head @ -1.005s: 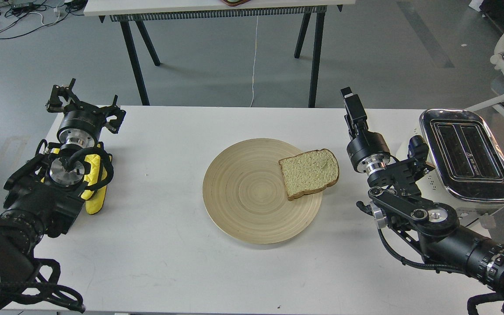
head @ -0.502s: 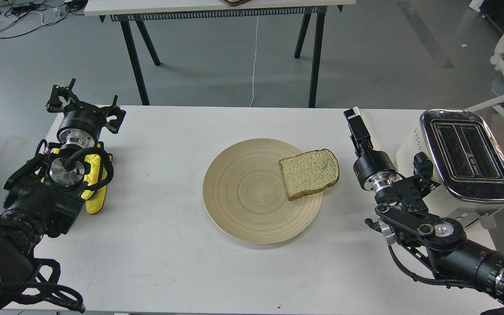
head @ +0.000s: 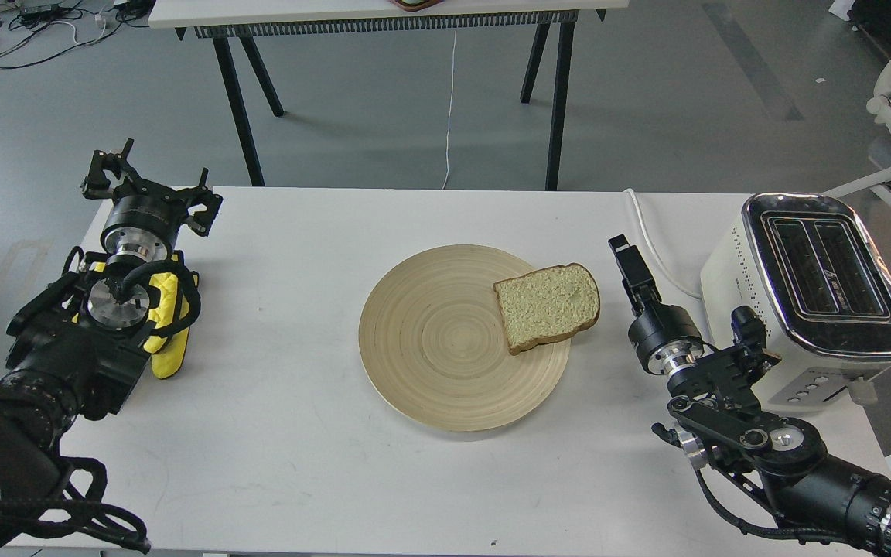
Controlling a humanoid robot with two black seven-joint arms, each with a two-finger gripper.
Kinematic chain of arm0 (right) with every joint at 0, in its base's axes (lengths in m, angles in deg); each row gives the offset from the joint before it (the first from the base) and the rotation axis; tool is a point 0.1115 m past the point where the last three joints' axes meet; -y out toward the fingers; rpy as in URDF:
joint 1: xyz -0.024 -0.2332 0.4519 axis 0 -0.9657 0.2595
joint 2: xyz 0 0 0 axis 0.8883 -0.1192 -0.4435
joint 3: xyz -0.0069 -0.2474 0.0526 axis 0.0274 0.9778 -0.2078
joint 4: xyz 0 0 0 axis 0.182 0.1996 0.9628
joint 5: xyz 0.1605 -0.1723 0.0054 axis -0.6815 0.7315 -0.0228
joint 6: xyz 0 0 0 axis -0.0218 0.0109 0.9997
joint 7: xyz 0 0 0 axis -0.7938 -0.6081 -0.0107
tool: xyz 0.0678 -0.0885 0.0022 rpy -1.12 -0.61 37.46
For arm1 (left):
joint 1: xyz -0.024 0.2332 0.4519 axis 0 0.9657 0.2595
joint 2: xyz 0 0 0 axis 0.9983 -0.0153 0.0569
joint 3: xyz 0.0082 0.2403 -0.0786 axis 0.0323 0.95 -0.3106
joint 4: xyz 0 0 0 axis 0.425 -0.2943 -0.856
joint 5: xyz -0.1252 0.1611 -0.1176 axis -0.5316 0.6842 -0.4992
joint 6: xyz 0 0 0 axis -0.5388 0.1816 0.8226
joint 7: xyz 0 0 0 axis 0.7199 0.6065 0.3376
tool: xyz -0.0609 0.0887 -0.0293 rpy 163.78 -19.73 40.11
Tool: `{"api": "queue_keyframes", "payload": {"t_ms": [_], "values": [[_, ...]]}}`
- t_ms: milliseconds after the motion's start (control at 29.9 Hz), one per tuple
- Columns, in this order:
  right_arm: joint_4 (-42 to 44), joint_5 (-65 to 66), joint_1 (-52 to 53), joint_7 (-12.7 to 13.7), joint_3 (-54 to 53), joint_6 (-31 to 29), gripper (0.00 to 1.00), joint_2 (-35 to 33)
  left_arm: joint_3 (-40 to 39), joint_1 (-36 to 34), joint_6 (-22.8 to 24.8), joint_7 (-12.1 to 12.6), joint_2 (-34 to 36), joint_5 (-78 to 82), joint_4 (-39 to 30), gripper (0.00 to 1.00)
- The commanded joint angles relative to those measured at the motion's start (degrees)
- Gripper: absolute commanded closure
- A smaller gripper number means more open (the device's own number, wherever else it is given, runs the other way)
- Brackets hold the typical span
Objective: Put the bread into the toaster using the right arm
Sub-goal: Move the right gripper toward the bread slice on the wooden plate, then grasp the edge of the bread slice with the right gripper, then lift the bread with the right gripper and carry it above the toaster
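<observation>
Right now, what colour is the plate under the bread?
Pale tan wood with concentric ring grain, plate, seen best in the head view.

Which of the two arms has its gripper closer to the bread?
The right gripper, just right of the bread on the plate; the left gripper sits far across the table.

Right arm pulled back
The right gripper has drawn nearer the table's near edge, uncovering the toaster's white cord.
</observation>
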Motion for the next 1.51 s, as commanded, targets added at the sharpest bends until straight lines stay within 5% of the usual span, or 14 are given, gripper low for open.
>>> {"api": "queue_keyframes", "payload": {"t_ms": [0,301,971,1239,1474], "values": [[0.0,0.1,-0.6,0.0,0.9,0.0,0.03,0.5,0.0,0.0,0.0,0.0,0.0,0.0,0.0,0.0],[0.2,0.3,-0.7,0.0,4.2,0.0,0.1,3.3,0.0,0.0,0.0,0.0,0.0,0.0,0.0,0.0],[0.8,0.0,-0.6,0.0,6.5,0.0,0.9,3.7,0.0,0.0,0.0,0.0,0.0,0.0,0.0,0.0],[-3.0,-0.1,0.6,0.0,1.5,0.0,0.96,2.3,0.0,0.0,0.0,0.0,0.0,0.0,0.0,0.0],[-13.5,-0.1,4.0,0.0,-8.0,0.0,0.98,-11.7,0.0,0.0,0.0,0.0,0.0,0.0,0.0,0.0]]}}
